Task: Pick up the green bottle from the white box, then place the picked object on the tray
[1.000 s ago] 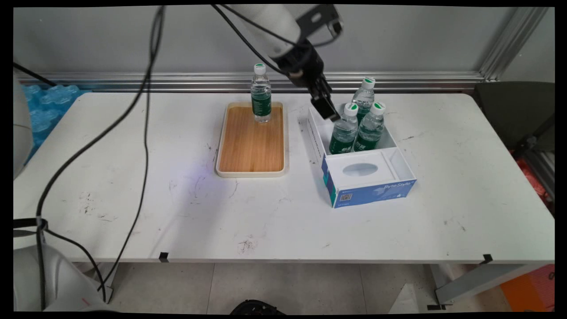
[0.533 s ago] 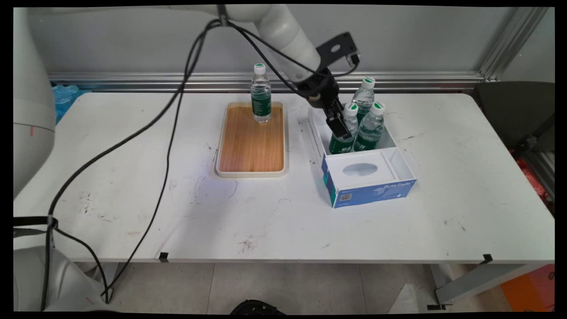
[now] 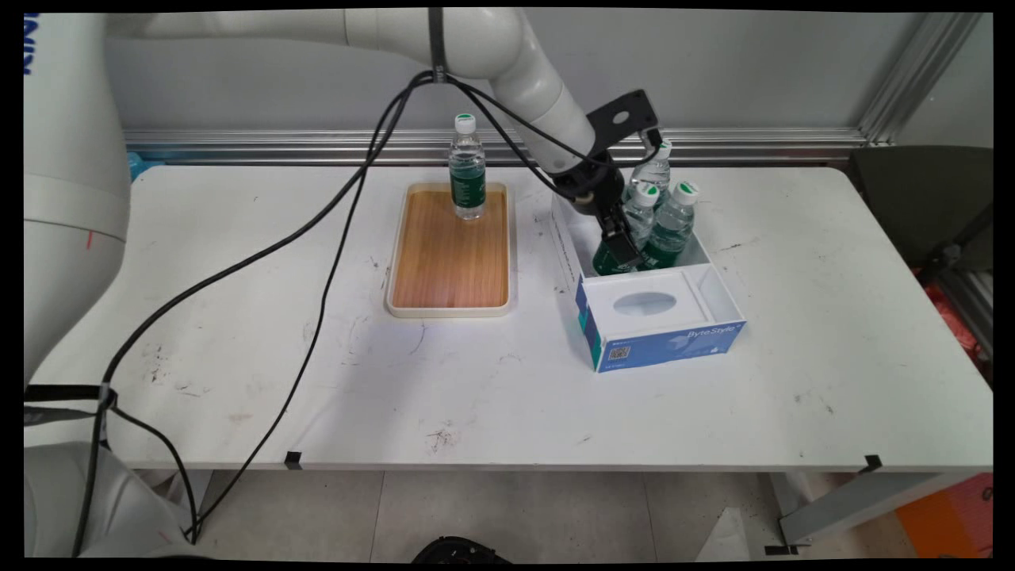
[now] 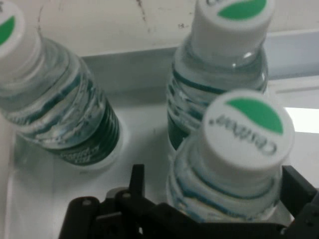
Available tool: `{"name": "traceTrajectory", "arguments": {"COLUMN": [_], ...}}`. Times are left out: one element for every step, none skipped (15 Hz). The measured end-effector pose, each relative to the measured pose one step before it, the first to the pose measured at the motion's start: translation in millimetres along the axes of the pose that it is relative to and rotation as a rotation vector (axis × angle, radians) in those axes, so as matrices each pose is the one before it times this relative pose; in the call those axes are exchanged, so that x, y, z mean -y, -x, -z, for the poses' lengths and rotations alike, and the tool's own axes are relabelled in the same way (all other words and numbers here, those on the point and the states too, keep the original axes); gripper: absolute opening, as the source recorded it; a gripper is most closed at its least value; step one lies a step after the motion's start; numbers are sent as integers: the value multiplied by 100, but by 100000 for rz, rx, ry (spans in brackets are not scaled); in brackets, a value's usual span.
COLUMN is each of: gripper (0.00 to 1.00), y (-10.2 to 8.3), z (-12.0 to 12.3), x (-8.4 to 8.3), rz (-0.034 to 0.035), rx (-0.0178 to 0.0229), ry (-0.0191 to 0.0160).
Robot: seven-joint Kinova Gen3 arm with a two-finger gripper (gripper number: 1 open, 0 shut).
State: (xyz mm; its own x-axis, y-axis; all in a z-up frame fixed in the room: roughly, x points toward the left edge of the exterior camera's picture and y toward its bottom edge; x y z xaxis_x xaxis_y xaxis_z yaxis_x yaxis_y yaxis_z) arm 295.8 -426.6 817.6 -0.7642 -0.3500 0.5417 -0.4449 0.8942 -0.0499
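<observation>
Down inside the open white and blue cardboard box (image 3: 718,289), the black two-finger gripper (image 3: 622,247) straddles the nearest clear plastic water bottle with a green label and white cap (image 4: 237,164), fingers spread either side of it, not visibly pressing. That bottle stands upright, cap up. Two more such bottles (image 4: 60,114) stand just beyond it. From upper left, the white arm (image 3: 523,71) slants steeply down.

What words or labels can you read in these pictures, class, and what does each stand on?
"ByteStyle": blue front of the white cardboard box.
QR code on the same front: too small to read.
Script word on the white-and-green cap of the clear plastic bottle between the gripper fingers: too blurred to read.
Green bottle labels: unreadable.
</observation>
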Motion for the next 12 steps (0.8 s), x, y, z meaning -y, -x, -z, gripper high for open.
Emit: {"name": "traceTrajectory", "arguments": {"gripper": [100,100,100,0,0,0,0,0,0,0,0,0], "y": [-47,-55,-30,-16,-2,-10,10,44,21,-8,18,33], "z": [-361,-311,-187,-166,-135,-124,-49,14,21,94,191,227], "x": [12,8,0,-1,-7,-18,-25,-24,-35,-58,-47,-21], "rz": [146,165,169,173,293,374,269,279,240,136,176,206], "rx": [-51,-102,-70,-53,-81,-122,-78,-79,-93,-174,-256,-250], "ry": [-158,-184,-80,-80,-137,-121,-80,-150,-170,-173,-225,-225]}}
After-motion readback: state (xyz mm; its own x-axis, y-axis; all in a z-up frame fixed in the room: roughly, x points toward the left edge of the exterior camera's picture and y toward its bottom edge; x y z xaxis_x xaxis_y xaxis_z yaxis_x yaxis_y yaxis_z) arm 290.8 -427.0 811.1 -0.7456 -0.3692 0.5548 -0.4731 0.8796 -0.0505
